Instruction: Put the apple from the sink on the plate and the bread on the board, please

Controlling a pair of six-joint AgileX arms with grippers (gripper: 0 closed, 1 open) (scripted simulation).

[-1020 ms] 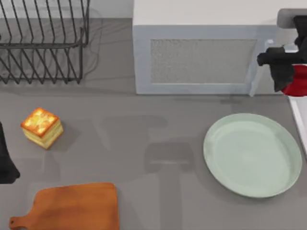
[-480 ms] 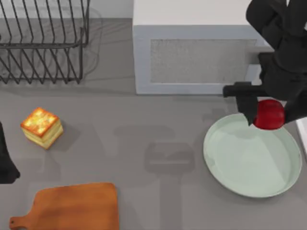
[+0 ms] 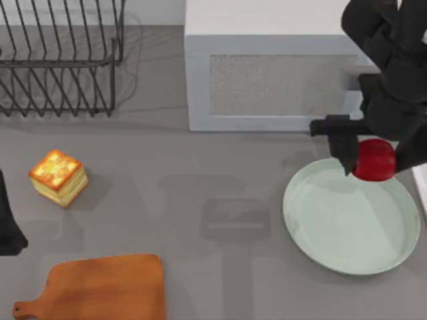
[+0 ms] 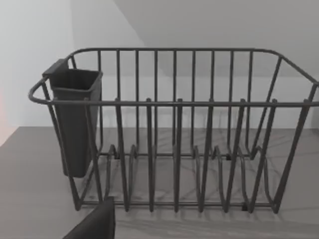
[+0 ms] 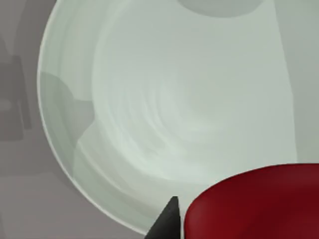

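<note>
My right gripper is shut on the glossy red apple and holds it above the far rim of the pale mint-green plate at the table's right. In the right wrist view the apple hangs over the plate. The bread, a toasted golden cube, sits on the table at the left. Near the front left lies the orange-brown board. My left arm is parked at the left edge. The sink's white edge just shows at the right edge of the top view.
A black wire dish rack stands at the back left, seen close in the left wrist view with a dark cutlery cup. A pale grey box stands at the back centre.
The right arm swung in from the far right edge with the apple to above the plate's far rim, then held nearly still. Bread, board and left arm have not moved.
</note>
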